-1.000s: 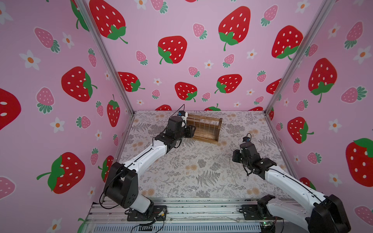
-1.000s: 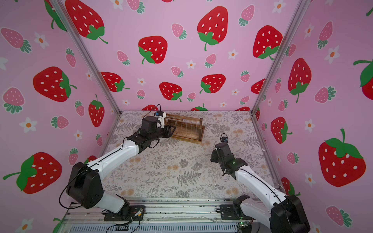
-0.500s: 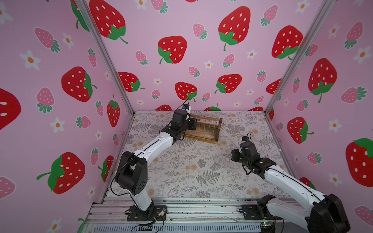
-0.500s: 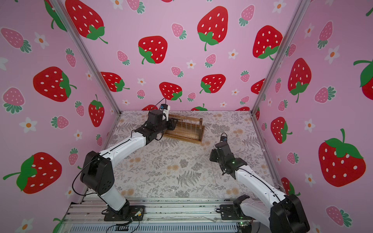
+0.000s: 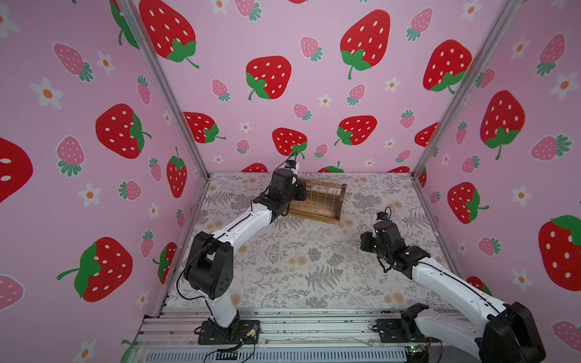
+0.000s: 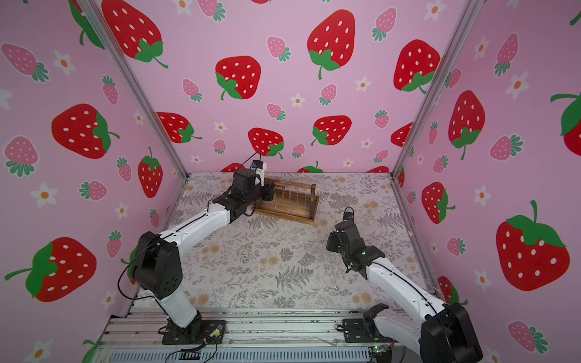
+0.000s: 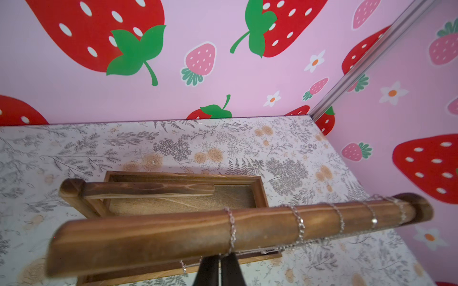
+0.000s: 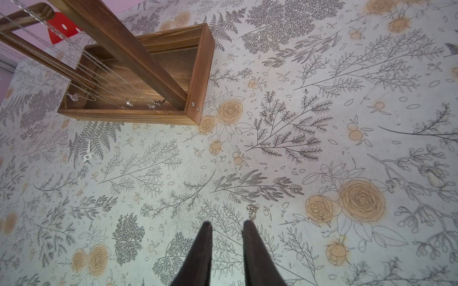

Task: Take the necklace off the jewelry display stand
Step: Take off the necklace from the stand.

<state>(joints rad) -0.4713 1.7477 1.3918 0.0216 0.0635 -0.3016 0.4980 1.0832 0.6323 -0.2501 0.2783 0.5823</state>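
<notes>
1. Fingers of the left gripper (image 7: 220,258) pinch the necklace (image 7: 232,229) just under the top bar of the jewelry display stand (image 7: 148,237).
2. It is not yet off (the loop hangs over the bar).
3. Fingers of the right gripper (image 8: 226,226), narrowly apart, hold nothing.
</notes>
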